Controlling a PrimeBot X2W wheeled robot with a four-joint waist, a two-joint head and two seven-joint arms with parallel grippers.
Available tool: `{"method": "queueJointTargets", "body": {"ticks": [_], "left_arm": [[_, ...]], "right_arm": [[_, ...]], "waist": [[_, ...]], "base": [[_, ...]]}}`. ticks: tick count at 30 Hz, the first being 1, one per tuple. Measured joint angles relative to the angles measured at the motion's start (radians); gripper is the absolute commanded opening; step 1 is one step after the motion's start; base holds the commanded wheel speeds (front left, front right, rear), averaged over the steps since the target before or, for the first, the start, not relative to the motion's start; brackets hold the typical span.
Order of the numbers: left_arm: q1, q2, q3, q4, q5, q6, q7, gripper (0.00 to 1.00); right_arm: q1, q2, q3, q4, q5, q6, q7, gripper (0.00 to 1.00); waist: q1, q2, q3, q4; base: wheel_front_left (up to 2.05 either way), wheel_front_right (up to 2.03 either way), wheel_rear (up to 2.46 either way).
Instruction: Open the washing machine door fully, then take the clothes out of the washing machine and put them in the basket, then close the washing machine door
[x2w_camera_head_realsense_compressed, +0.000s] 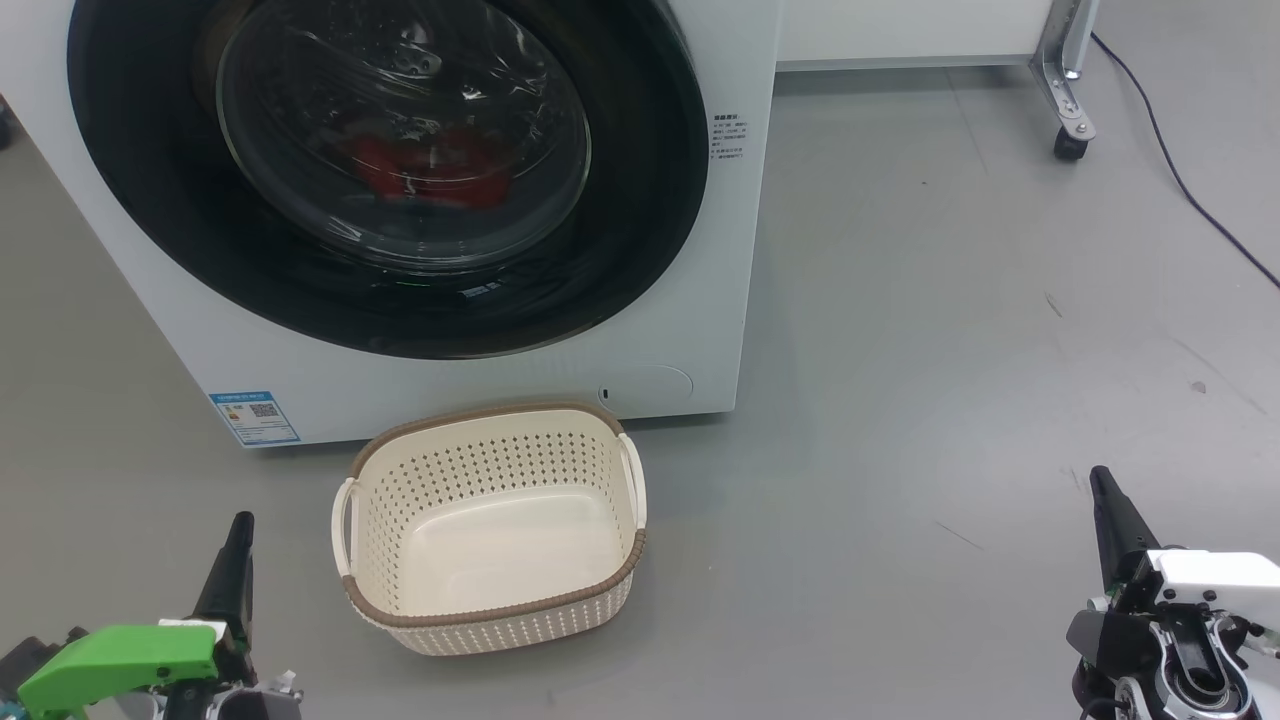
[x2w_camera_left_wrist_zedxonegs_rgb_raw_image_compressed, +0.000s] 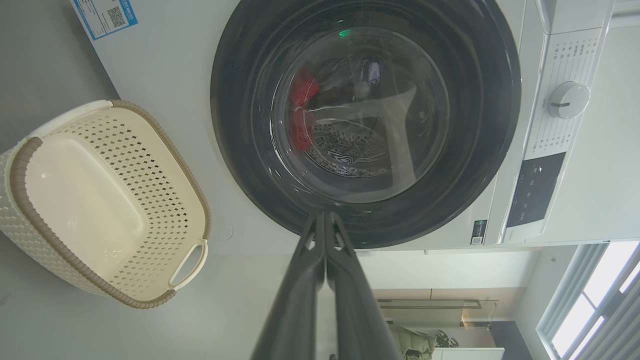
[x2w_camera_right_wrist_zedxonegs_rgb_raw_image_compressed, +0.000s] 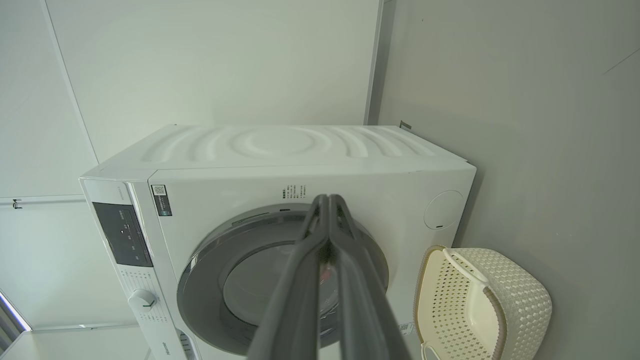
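Hanging well apart, left gripper (x2w_camera_left_wrist_zedxonegs_rgb_raw_image_compressed: 325, 222), right gripper (x2w_camera_right_wrist_zedxonegs_rgb_raw_image_compressed: 328, 202) both closed; basket (x2w_camera_head_realsense_compressed: 560, 608) between; open floor (x2w_camera_head_realsense_compressed: 900, 400) rightward.

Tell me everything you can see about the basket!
The basket is cream and looks like plastic. It is a rounded rectangle with rows of little holes in its sides, a brown woven-look rim and a loop handle at each end. It is empty and stands upright on the grey floor, just in front of the washing machine. Whether it touches the machine cannot be told. Nothing else touches it.
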Motion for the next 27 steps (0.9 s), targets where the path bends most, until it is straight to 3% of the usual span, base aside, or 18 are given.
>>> {"method": "queueJointTargets", "body": {"ticks": [27], "left_arm": [[0.0, 0.0, 0.0, 0.0, 0.0, 0.0, 0.0, 0.0]], "right_arm": [[0.0, 0.0, 0.0, 0.0, 0.0, 0.0, 0.0, 0.0]], "waist": [[0.0, 0.0, 0.0, 0.0]], "base": [[0.0, 0.0, 0.0]]}}
